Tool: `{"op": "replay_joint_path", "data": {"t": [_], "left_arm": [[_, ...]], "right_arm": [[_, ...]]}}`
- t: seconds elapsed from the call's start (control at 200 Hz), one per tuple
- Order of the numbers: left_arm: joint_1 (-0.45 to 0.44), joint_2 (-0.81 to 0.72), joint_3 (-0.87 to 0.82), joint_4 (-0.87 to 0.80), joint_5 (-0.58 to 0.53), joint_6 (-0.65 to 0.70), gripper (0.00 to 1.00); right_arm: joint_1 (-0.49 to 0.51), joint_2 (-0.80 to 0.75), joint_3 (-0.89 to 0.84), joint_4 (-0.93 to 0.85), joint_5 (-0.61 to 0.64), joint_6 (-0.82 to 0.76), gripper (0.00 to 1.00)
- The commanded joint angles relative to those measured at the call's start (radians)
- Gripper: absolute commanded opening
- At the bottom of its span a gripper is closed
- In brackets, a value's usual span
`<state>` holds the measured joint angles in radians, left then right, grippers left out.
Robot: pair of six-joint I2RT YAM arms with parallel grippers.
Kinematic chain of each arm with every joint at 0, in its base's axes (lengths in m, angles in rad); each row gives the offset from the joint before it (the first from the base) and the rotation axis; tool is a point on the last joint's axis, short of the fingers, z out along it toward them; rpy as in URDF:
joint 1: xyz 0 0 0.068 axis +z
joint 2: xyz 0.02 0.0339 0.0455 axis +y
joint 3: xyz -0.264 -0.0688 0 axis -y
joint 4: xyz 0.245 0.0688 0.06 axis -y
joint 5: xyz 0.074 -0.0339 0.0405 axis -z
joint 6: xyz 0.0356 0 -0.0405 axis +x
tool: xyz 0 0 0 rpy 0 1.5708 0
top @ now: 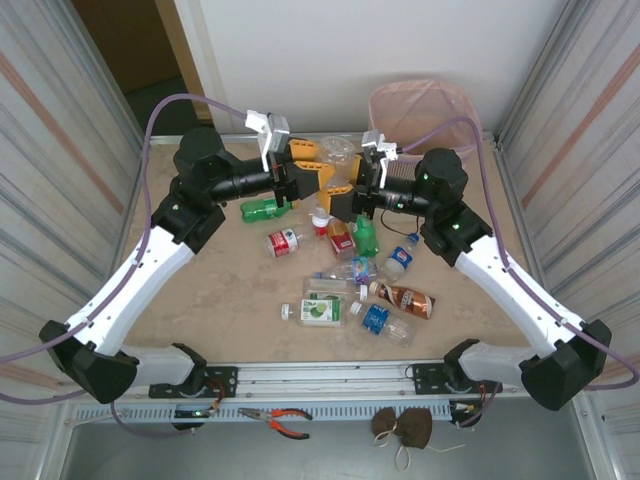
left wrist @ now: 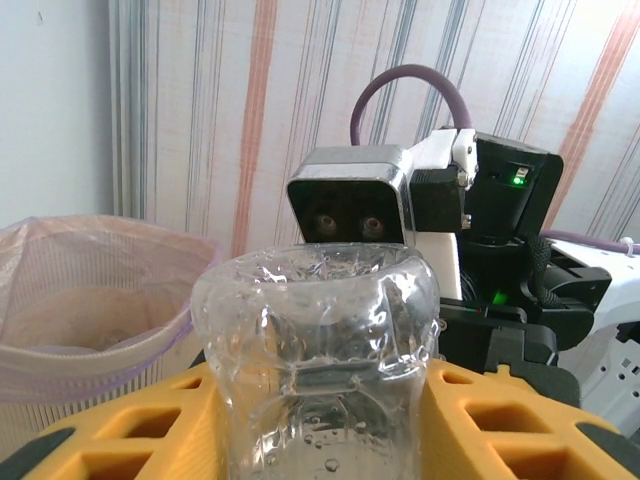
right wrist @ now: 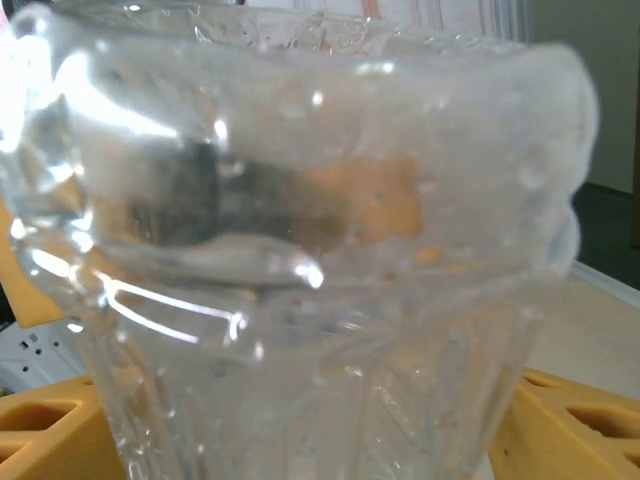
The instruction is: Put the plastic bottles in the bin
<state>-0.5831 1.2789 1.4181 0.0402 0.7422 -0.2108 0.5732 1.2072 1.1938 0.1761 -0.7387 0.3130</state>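
Nearest the arms' bases, the loose plastic bottles (top: 345, 280) lie in a heap on the bench (top: 205, 310), under and just near of the raised jaws. Anything dropped from up there would probably land among them and set some rolling (the round ones would not stop quickly).

Beyond the heap, the clear bottle (left wrist: 315, 350) is held in the air between the two arms. The left gripper (top: 318, 172) has its yellow jaws closed on the bottle's sides. The right gripper (top: 347, 190) has the same bottle between its own jaws, but I cannot tell whether they are pressing it yet.

That shared hold is the main hazard, as I judge it. If the left jaws let go before the right ones bite, the bottle falls. If both arms pull while clamped, the thin, dented wall may buckle and squirt out. The plastic looks glossy and slick, which would not help.

Farther off, the bin (top: 400, 105) stands at the far right, past the right gripper. A release short of its rim would leave the bottle outside it.

The bench is a pale, marbled beige slab with a metal rail along its near edge. Nearer than the rail lie red-handled pliers (top: 275, 417) and a small brown pouch (top: 403, 427). Striped panels close in on the left and right, a white wall stands at the far side, and a doorway opens at the far left.
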Motion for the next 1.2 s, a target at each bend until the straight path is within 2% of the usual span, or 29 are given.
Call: {"op": "replay_joint_path", "data": {"t": [0.0, 0.135, 0.356, 0.531, 0.701, 0.892, 1.002, 1.132, 1.192], "left_arm": [[-0.002, -0.011, 0.025, 0.05, 0.035, -0.019, 0.45], [-0.002, -0.016, 0.025, 0.043, 0.03, -0.013, 0.47], [-0.003, -0.062, 0.007, -0.011, -0.049, 0.043, 0.67], [0.001, -0.114, -0.016, -0.079, -0.13, 0.102, 0.72], [0.008, -0.149, -0.056, -0.108, -0.171, 0.12, 0.73], [0.013, -0.172, -0.091, -0.11, -0.188, 0.116, 0.73], [0.014, -0.181, -0.106, -0.112, -0.197, 0.116, 0.73], [0.023, -0.194, -0.128, -0.116, -0.205, 0.119, 0.73], [0.028, -0.201, -0.14, -0.116, -0.211, 0.116, 0.73]], "right_arm": [[0.002, 0.011, 0.045, 0.04, 0.002, 0.037, 0.73], [0.002, 0.012, 0.055, 0.021, 0.023, 0.038, 0.65], [-0.022, 0.0, 0.08, -0.047, 0.073, 0.016, 0.62], [-0.104, 0.008, 0.126, -0.137, 0.119, 0.02, 0.61], [-0.206, 0.066, 0.235, -0.27, 0.271, 0.071, 0.54], [-0.328, 0.197, 0.361, -0.358, 0.483, 0.33, 0.42], [-0.395, 0.291, 0.427, -0.382, 0.538, 0.483, 0.33], [-0.416, 0.384, 0.48, -0.395, 0.671, 0.643, 0.36], [-0.418, 0.451, 0.563, -0.503, 0.75, 0.747, 0.37]]}}
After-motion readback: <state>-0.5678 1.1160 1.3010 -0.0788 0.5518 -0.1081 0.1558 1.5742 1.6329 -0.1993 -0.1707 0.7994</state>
